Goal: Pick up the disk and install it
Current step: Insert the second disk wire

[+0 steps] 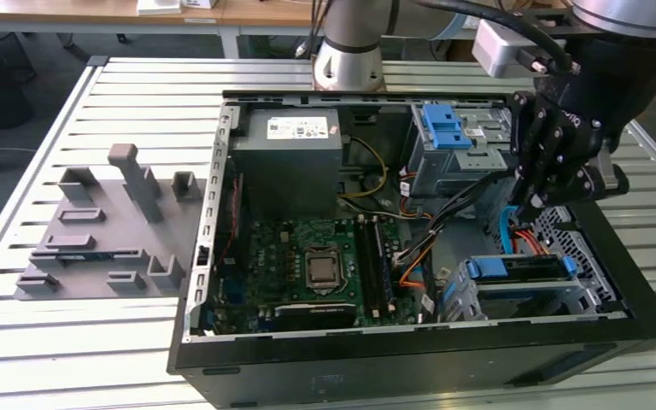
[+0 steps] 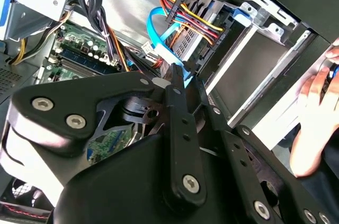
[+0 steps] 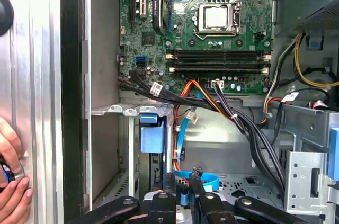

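Gripper inside the open computer case, jaws slightly open, above the disk seated in its bay, a hand beside the case

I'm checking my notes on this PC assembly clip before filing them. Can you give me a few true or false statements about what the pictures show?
1. The computer case lies open on a slatted metal table. True.
2. The pincer hangs over the grey fixture block. False: in the exterior view it is inside the case, on the exterior view's right, above the drive cage; the grey fixture block sits outside the case on the exterior view's left.
3. The motherboard's processor socket is covered by a fan. False: the socket is bare.
4. A blue data cable runs near the drive cage. True.
5. A person's hand shows at the case's outer side. True.
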Motion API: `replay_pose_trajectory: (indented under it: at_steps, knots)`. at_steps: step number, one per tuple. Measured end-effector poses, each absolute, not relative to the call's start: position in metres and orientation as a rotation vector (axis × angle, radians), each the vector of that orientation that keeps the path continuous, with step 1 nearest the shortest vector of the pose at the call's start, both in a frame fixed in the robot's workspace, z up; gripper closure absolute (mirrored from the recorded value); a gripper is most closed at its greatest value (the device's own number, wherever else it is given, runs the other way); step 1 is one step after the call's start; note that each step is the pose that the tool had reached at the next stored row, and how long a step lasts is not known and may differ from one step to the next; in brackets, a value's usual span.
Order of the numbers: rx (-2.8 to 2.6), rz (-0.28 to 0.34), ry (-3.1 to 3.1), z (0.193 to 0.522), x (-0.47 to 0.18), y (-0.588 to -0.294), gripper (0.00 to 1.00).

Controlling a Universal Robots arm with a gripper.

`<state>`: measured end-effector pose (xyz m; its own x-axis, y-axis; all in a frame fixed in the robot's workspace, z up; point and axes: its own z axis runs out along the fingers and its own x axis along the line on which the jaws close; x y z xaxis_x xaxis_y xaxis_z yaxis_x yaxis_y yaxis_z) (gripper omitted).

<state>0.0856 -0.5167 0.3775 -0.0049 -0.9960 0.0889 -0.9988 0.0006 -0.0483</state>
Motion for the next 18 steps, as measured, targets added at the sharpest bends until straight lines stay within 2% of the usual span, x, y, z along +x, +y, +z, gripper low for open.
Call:
replay_pose_trajectory:
  at_steps: [15,17,18]
  knots:
    - [2.186,0.17,-2.192,0.3713,0.087,-0.5163,0.75]
    - [2.186,0.17,-2.192,0.3708,0.0871,-0.5163,0.76]
    - [2.186,0.17,-2.192,0.3707,0.0871,-0.5163,0.83]
